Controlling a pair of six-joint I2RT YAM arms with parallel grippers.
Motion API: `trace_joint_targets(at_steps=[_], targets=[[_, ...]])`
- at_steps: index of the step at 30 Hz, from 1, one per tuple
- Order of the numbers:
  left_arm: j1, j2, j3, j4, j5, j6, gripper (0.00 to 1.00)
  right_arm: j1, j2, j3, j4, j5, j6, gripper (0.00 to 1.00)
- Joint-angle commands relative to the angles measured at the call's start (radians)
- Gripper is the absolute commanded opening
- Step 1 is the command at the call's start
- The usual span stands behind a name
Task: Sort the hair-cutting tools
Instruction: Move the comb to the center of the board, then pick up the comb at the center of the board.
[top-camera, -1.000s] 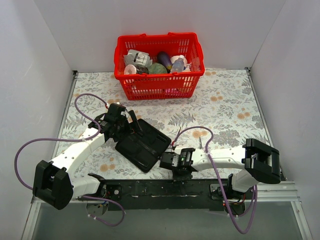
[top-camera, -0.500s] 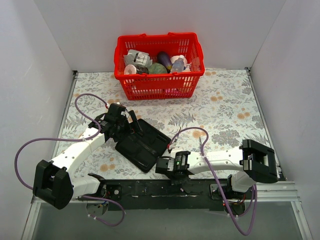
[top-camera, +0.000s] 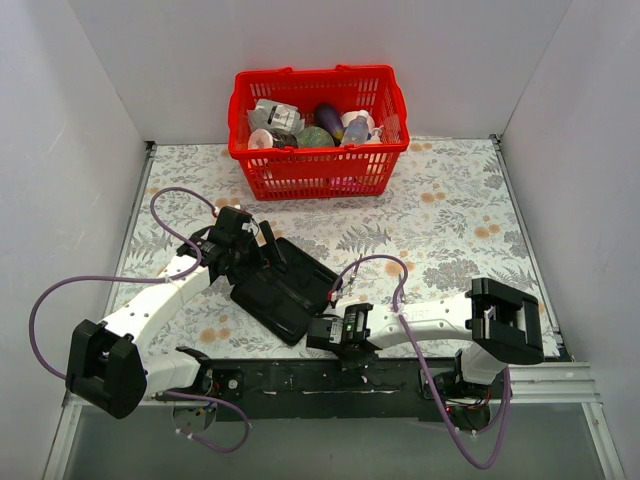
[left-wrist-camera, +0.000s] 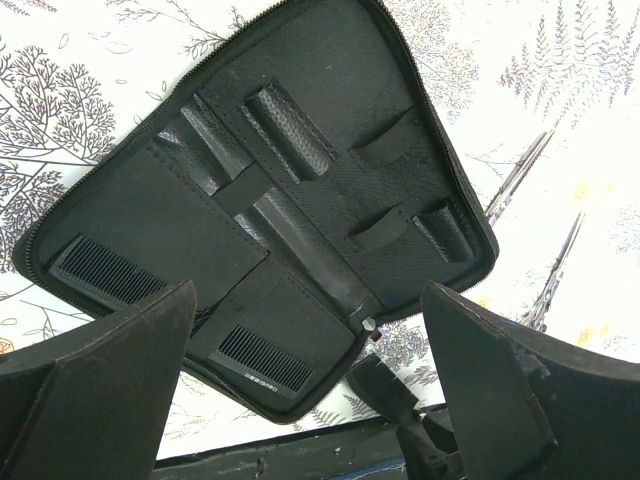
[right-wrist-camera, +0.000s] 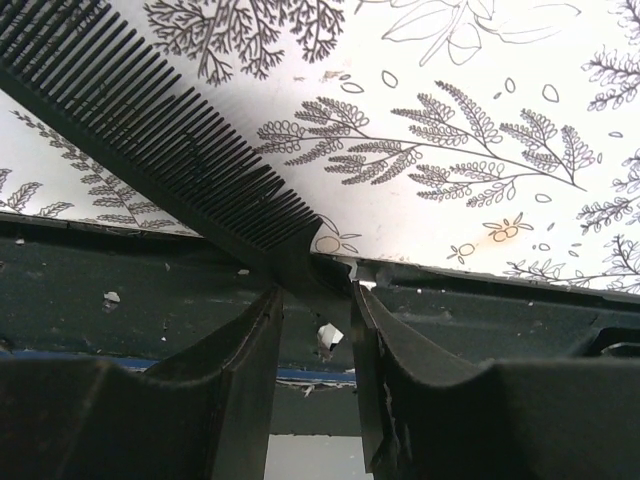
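Not yet closed on the end of a black comb, the right claw has its jaws set narrow around the spine. It is low at the near edge of the table, just over the dark base rail. The comb slants away up-left over the flowered cloth; I can't tell if it touches.

The left claw gapes wide and holds nothing, hovering over the open black case.

By my count there are two combs. The second comb sits in the case, its middle covered by a pocket flap. Two silver scissors lie on the cloth just beside the case, and only their blades show, the rings cut off behind a finger. One red basket stands at the back, its jumble of bottles too small to count. From above, the first comb is lost under the right claw.
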Motion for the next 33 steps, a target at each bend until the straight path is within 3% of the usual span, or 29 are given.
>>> trace_joint_targets(at_steps=[1,17,21,23,26,33], targets=[[-0.002,-0.008,-0.006,0.008,0.001,-0.001,0.98,0.006,0.005,-0.008,0.027,0.032,-0.029,0.41],[-0.002,-0.008,-0.023,0.017,0.006,-0.01,0.98,0.036,0.031,-0.041,0.074,-0.028,-0.041,0.39],[-0.001,-0.008,-0.019,0.016,0.006,-0.009,0.98,0.053,0.062,-0.013,0.041,-0.021,-0.035,0.28],[-0.001,-0.01,-0.018,0.014,0.005,-0.009,0.98,0.059,0.071,0.001,0.025,-0.014,-0.032,0.14],[-0.002,-0.008,-0.013,0.013,0.005,-0.009,0.98,0.064,0.077,0.018,0.004,-0.002,-0.03,0.02],[-0.001,0.004,0.019,0.002,0.014,0.008,0.98,0.065,0.048,0.081,-0.082,0.051,-0.036,0.01]])
